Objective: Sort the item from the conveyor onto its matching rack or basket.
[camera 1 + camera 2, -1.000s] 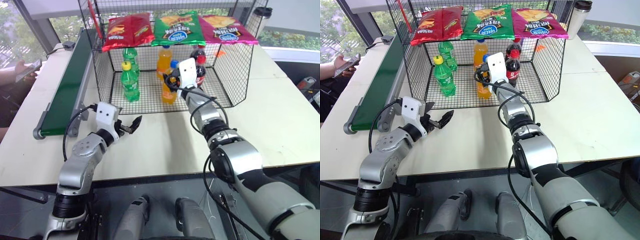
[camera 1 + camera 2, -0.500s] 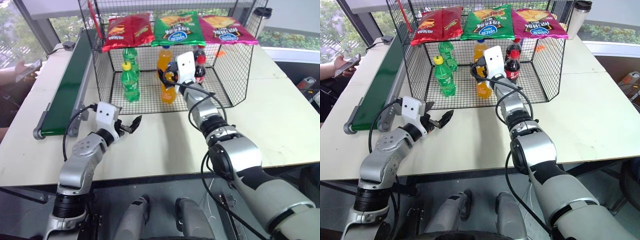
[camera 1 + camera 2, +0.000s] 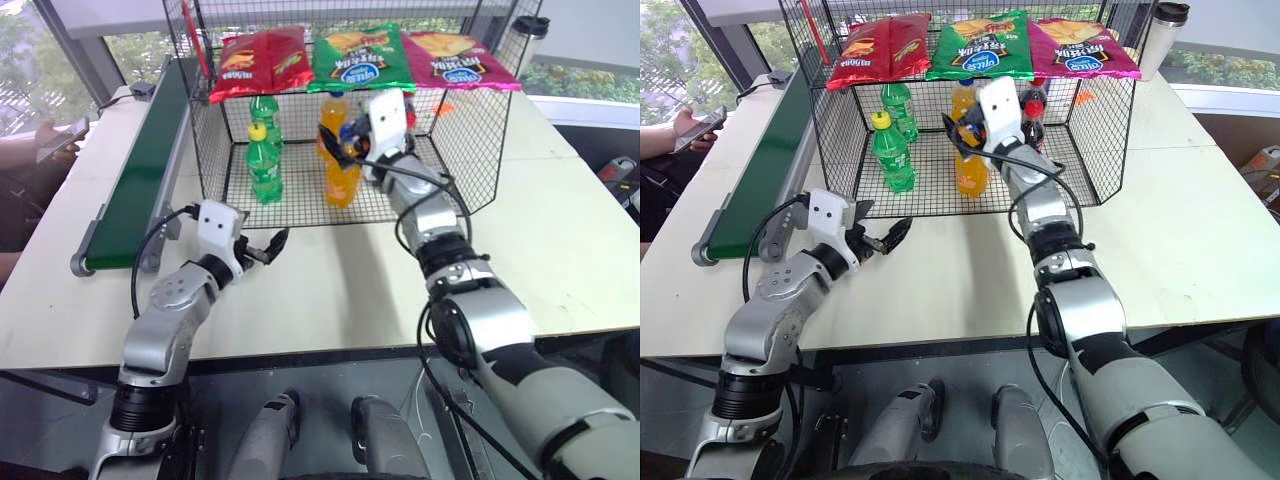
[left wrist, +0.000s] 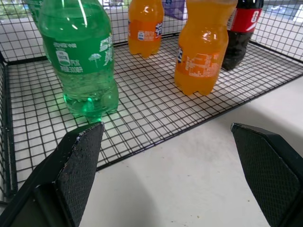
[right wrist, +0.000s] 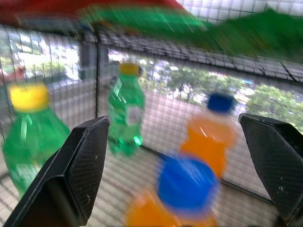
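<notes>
Standing upright on the grid floor of the cage (image 3: 470,150), the orange bottle (image 3: 342,178) sits just below the right tool (image 3: 345,135), whose fingers are spread and hold nothing; the left tool (image 3: 262,246) hangs open over the desk (image 3: 330,280), well nearer. Left wrist view: the orange bottle's label cannot be read. Right wrist view: its blue cap lies between open fingers (image 5: 80,165). Chip bags (image 3: 350,55) carry East Asian lettering, I judge.
</notes>
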Controlling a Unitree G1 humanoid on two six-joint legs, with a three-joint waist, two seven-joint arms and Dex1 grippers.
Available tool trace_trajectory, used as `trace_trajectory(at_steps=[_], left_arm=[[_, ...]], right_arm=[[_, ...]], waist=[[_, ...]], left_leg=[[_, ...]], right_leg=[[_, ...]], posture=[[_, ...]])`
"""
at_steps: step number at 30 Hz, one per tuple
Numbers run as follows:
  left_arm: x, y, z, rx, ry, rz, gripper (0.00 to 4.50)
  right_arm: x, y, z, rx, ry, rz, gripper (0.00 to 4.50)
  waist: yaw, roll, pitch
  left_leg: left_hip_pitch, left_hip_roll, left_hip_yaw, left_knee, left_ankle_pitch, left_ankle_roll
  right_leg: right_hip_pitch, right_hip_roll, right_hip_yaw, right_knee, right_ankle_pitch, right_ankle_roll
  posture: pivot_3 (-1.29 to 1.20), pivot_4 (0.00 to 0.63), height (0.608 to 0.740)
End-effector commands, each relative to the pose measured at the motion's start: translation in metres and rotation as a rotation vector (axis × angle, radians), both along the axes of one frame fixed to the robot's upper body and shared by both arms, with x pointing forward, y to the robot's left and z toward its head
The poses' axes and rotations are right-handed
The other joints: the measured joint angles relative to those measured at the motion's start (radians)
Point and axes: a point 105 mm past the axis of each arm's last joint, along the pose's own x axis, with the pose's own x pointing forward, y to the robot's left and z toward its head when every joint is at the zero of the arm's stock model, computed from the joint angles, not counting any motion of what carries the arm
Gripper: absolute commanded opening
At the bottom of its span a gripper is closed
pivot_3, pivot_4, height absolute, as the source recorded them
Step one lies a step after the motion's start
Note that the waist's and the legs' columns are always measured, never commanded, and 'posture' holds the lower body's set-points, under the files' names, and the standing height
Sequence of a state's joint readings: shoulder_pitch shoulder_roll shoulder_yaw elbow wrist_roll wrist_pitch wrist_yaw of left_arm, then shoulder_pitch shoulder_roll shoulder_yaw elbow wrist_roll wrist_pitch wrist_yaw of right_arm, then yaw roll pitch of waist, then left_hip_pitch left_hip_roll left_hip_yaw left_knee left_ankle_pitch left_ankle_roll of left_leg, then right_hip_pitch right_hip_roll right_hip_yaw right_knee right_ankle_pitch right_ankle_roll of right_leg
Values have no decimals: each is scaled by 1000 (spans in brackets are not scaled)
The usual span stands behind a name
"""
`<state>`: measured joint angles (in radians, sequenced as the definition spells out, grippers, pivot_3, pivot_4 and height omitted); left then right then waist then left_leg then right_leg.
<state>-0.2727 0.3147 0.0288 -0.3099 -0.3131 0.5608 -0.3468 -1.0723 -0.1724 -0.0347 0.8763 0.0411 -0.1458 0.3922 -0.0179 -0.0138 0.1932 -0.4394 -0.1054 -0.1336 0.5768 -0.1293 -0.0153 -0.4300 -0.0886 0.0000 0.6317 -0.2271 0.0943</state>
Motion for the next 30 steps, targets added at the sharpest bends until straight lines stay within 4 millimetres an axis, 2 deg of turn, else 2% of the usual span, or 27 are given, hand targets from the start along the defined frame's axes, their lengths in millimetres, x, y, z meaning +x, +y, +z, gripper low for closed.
trace_trajectory(at_steps=[1, 4, 8, 11, 14, 18, 21, 30], left_arm=[[0, -3, 10, -1, -46, -16, 4500], [-2, -5, 8, 1, -41, -36, 4500], [-3, -4, 6, 7, -34, -61, 4500], [-7, -4, 4, 11, -15, -104, 4500], [-8, -4, -4, 30, 10, -124, 4500], [-16, -9, -12, 35, 34, -173, 4500], [-20, -12, -21, 76, 51, -187, 4500], [-31, -17, -30, 62, 97, -223, 4500]], right_arm=[[-10, -7, 20, -26, -63, 17, 4478], [-25, -21, 9, -70, -23, 39, 4478], [-52, -27, -10, -131, 69, 126, 4478], [-85, -25, -28, -148, 184, 268, 4478], [-116, -28, -55, -210, 293, 364, 4478], [-142, -32, -87, -248, 414, 408, 4478], [-148, -34, -99, -232, 458, 393, 4478], [-141, -37, -99, -178, 464, 322, 4478]], waist=[[-1, 0, 0], [0, 0, 0], [3, 0, 0], [4, 0, 0], [5, 0, 0], [6, 0, -1], [5, 0, -1], [8, 0, -1]], left_leg=[[0, 0, 0, 0, 0, 0], [0, 0, 0, 0, 0, 0], [0, 0, 0, 0, 0, 0], [0, 0, 0, 0, 0, 0], [0, 0, 0, 0, -1, -1], [0, 0, 1, 0, -2, -2], [0, 0, 1, 1, -2, -2], [0, 0, 1, 1, -2, -2]], right_leg=[[0, 0, 0, 0, 0, 0], [0, 0, 0, 0, 0, 0], [0, 0, 0, 0, 0, 0], [0, -1, 0, 0, -2, -3], [0, -2, 0, 0, -2, -3], [1, -6, -1, -2, -3, -3], [1, -7, -1, -2, -3, -3], [2, -7, -2, -2, -3, -2]], posture=[[0, 150, 739], [0, 150, 739], [0, 150, 739], [0, 150, 739], [0, 150, 739], [0, 150, 739], [0, 150, 739], [0, 150, 739]])
